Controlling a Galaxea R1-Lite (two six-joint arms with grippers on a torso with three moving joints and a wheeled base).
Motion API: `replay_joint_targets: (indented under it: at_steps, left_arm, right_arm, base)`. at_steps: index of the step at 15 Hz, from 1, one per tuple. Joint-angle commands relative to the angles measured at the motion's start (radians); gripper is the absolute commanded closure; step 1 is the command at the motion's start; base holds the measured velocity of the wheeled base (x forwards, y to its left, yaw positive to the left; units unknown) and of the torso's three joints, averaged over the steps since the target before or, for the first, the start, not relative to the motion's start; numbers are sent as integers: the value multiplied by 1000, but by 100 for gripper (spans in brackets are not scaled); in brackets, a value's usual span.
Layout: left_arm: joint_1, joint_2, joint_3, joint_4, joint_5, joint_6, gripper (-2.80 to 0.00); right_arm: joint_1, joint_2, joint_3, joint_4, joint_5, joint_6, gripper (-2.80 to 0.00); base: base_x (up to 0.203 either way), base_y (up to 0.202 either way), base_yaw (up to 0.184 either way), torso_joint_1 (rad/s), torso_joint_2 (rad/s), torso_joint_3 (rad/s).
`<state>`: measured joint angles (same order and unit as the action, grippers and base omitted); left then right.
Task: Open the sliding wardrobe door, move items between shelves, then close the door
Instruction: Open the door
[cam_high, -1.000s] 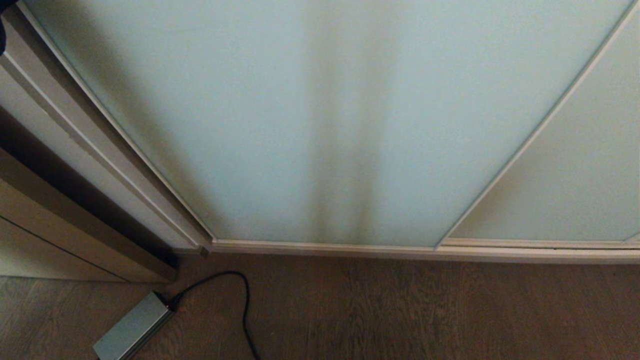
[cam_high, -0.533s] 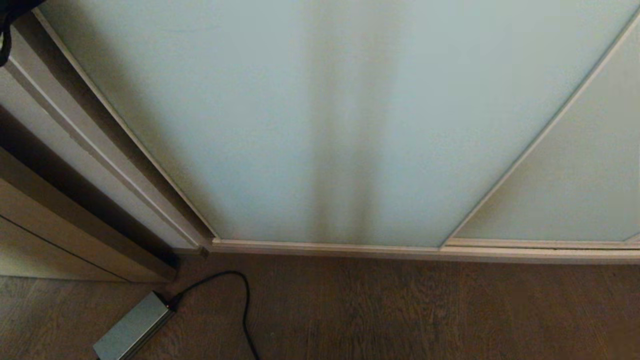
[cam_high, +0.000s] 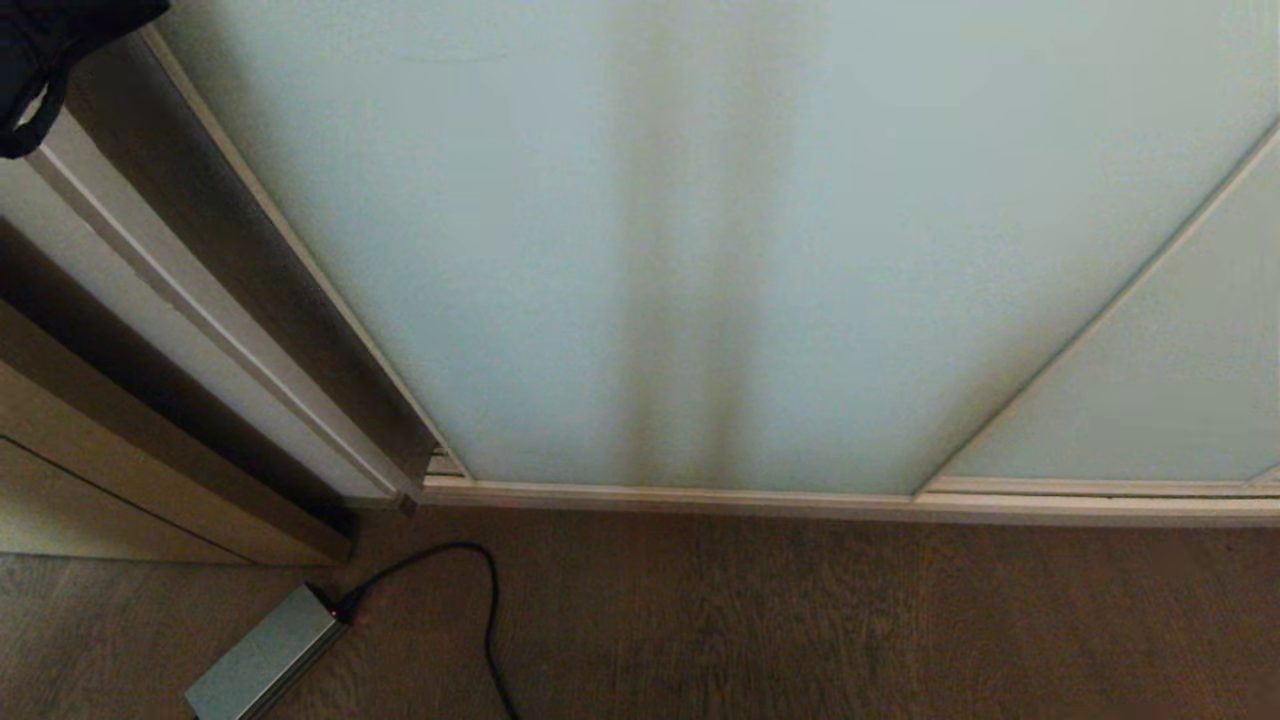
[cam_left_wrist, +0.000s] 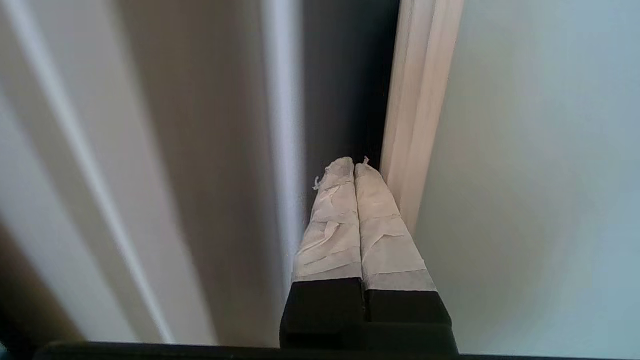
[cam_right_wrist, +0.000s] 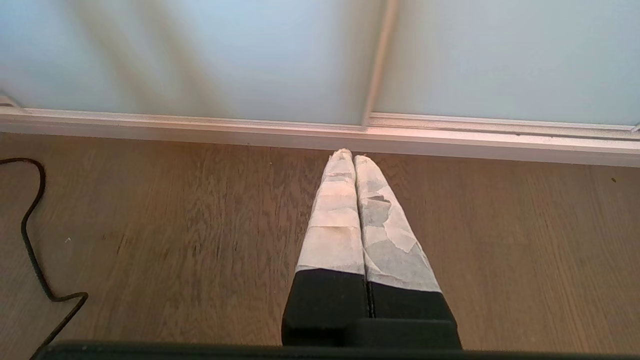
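Observation:
The sliding wardrobe door (cam_high: 700, 250), frosted pale blue-green glass in a cream frame, fills the head view. A narrow dark gap (cam_high: 260, 290) shows along its left edge. In the left wrist view my left gripper (cam_left_wrist: 354, 162) is shut and empty. Its taped fingertips sit in that dark gap, right against the door's cream edge strip (cam_left_wrist: 415, 110). A black shape with a loop (cam_high: 60, 50) hangs in the head view's top left corner; I cannot tell what it is. My right gripper (cam_right_wrist: 352, 156) is shut and empty, well above the floor before the door. Items and shelves are hidden.
A grey power box (cam_high: 265, 655) with a black cable (cam_high: 490, 600) lies on the wooden floor at the left. The pale frame (cam_high: 150, 450) stands left of the gap. A second glass panel (cam_high: 1180, 400) overlaps at the right, above the floor track (cam_high: 800, 497).
The door has slid to the right, and the dark gap at its left edge has widened. The black shape has come further into the top left corner.

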<state>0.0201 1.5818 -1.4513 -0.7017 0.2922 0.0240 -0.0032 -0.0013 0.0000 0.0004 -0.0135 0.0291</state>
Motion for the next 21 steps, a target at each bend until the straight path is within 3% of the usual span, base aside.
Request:
replay_joint_targets:
  at_steps: [1,7,12,21]
  left_arm:
    - [-27,-78,46,-6,7,0,0]
    - [-27,-163,121,36,-1,0,0]
    - [-59,-103,228,31,-108,-8,0]
    - [-239,108,-1,34,-95,-9,0]
  right_arm:
    - [0,1,0,0,0,0,0]
    - [0,1,0,0,0,0,0]
    - [0,1,1,0,0,0,0]
    - [0,1,0,0,0,0,0]
  base:
    - [0,0,0,0,0,0]
    - [0,0,0,0,0,0]
    - [0,0,0,0,0,0]
    - [0,0,0,0,0,0]
